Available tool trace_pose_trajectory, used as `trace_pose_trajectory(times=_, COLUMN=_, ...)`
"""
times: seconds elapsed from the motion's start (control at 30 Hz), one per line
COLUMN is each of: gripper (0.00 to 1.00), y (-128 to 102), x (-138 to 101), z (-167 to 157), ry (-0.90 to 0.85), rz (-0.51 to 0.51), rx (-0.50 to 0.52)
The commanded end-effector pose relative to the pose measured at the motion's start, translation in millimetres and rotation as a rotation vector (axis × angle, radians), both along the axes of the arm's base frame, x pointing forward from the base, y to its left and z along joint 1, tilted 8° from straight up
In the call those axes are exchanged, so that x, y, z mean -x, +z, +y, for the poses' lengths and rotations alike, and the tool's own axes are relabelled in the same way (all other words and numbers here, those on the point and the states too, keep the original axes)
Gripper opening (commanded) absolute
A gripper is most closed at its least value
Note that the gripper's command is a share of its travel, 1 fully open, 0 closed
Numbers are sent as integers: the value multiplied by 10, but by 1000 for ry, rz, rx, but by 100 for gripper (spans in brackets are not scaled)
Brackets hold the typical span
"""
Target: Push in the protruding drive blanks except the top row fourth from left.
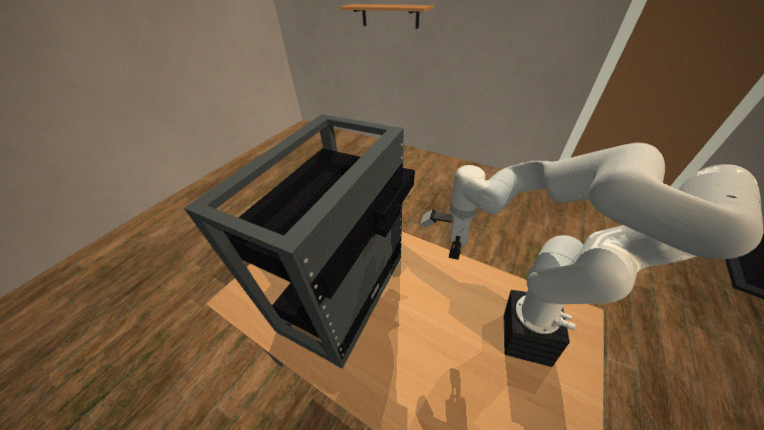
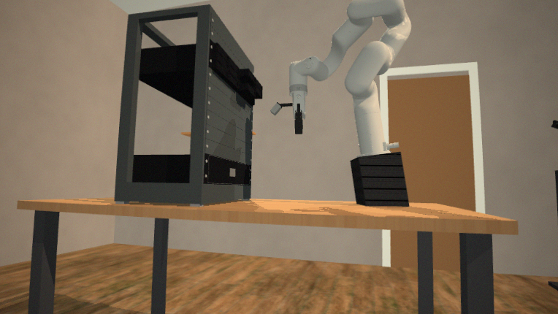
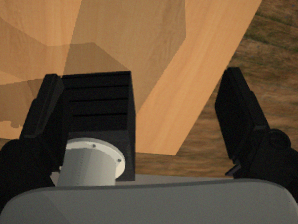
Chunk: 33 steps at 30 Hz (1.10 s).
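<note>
The dark grey rack (image 1: 310, 229) stands on the wooden table (image 1: 427, 320), also in the exterior view (image 2: 183, 105). The black storage chassis (image 2: 230, 70) sits near its top. Black drive blanks stand out of its front (image 2: 251, 83); in the top view they show as dark blocks (image 1: 392, 200). I cannot tell single blanks or rows apart. My gripper (image 2: 298, 126) hangs pointing down in the air, to the right of the rack's front and apart from it, a little below the chassis. It also shows in the top view (image 1: 454, 249). In the wrist view its fingers stand wide open and empty.
My arm's black base block (image 2: 379, 179) stands on the table's right part and shows in the wrist view (image 3: 100, 123). A second black unit (image 2: 228, 170) sits at the rack's bottom. A door (image 2: 429, 155) is behind.
</note>
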State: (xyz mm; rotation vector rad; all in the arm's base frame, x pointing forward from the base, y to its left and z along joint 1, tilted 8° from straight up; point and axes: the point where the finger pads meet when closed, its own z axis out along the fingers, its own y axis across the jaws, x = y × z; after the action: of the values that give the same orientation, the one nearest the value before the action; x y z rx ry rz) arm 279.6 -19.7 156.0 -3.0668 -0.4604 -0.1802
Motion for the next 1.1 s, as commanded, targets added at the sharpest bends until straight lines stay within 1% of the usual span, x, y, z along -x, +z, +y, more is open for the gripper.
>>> trace_pose_trajectory(times=0.0, gripper=100, y=14, x=-6, z=-40, ry=2, rz=-6, rx=29)
trace_pose_trajectory(times=0.23, gripper=100, y=39, x=-10, z=-194, ry=12, rz=-26, rx=144)
trace_pose_trajectory(times=0.5, gripper=100, y=136, x=-66, z=-413, ry=34, rz=-87, rx=324)
trace_pose_trajectory(times=0.57, gripper=100, y=136, x=-66, z=-413, ry=34, rz=-87, rx=324)
trace_pose_trajectory(times=0.83, gripper=100, y=342, x=-206, z=-601, ry=71, rz=-206, rx=535)
trace_pose_trajectory(times=1.07, gripper=100, y=558, x=-354, z=-658, ry=113, rz=-335, rx=685)
